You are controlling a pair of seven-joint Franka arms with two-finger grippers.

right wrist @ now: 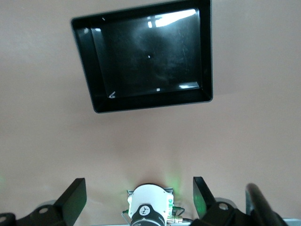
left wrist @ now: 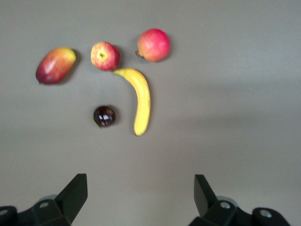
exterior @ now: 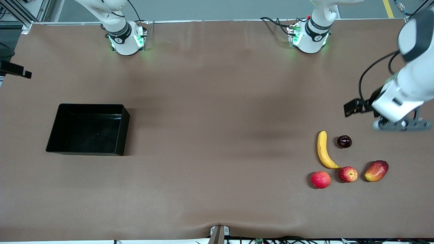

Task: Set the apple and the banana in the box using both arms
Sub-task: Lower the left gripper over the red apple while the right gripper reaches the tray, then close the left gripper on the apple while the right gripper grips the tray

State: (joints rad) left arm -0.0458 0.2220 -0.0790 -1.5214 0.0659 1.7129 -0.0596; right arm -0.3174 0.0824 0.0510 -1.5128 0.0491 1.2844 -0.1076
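Note:
The apple [exterior: 347, 174] is small and red with yellow streaks. It lies at the left arm's end of the table, touching the tip of the yellow banana [exterior: 323, 150]. Both show in the left wrist view, the apple [left wrist: 104, 55] and the banana [left wrist: 139, 99]. The black box [exterior: 84, 150] is empty at the right arm's end, and the right wrist view shows it from above [right wrist: 150, 102]. My left gripper [exterior: 401, 125] is open and empty in the air over bare table beside the fruits [left wrist: 141, 193]. My right gripper [right wrist: 140, 197] is open and empty, high above the table, at the left edge of the front view.
An evenly pink-red round fruit [exterior: 320, 179], an oval red-and-yellow fruit [exterior: 376, 170] and a small dark plum [exterior: 344, 141] lie around the apple and banana. The right arm's base [right wrist: 148, 209] shows between the right gripper's fingers. A wide stretch of brown table separates fruits and box.

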